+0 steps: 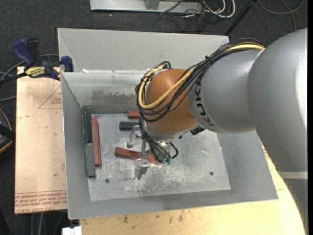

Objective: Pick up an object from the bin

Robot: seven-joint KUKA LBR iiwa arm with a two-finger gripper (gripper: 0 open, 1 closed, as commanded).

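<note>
The KUKA arm's two-finger gripper (138, 155) hangs low over the middle of the grey metal bin (205, 173), beneath the rounded orange wrist cover (166, 102). Its fingers are spread apart, one toward the bin's far wall and one toward its near edge. A short red-brown flat bar (125, 153) lies on the floor in the gap between them. Nothing appears pinched yet, and a sliver of floor shows on either side of the bar.

The bar's long axis runs roughly from the bin's left wall to its right, dipping slightly toward the near edge at its right end. That end passes under the gripper, while the left end juts out toward the left wall. The fingers therefore stand across the bar's narrow width, which looks like the favourable line for closing on it.

A small dark green block (128, 126) and a stubby red-brown block (133, 114) lie nearer the far wall, apart from the fingers. A long dark green bar (87, 129), a long red-brown bar (96, 142) and a second, shorter dark green bar (90, 164) lie along the left wall, well clear of the gripper.
</note>
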